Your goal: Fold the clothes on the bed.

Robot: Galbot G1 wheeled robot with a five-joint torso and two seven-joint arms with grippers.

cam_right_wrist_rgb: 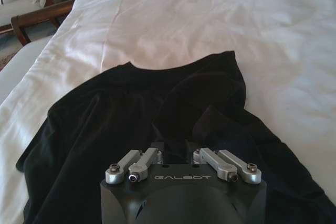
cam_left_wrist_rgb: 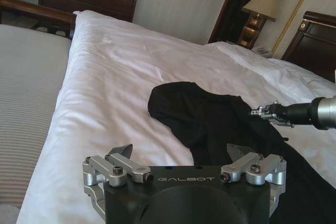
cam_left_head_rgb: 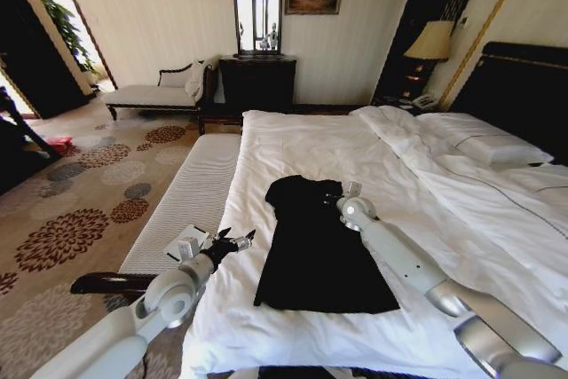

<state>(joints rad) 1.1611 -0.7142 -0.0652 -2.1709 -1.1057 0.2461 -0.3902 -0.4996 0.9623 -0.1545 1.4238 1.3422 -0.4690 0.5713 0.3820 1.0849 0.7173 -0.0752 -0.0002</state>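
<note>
Head view: high, looking forward and down along the large white-sheeted bed [cam_left_head_rgb: 293, 144] toward the far wall. Left wrist view: low beside the bed's edge, facing across the plain black soft T-shirt [cam_left_wrist_rgb: 220, 124] toward the headboard side. Right wrist view: close above the same shirt. All three share shirt and sheet.

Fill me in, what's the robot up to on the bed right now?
It is working on a plain black soft fabric T-shirt lying on the large bed's white sheet, partly folded in on itself and not yet a neat fold. The right gripper is down at the shirt's upper right edge, its fingers sunk into the cloth. The left gripper hangs open at the bed's left edge, short of the shirt and touching nothing. A narrow ribbed bench stands alongside the bed.
</note>
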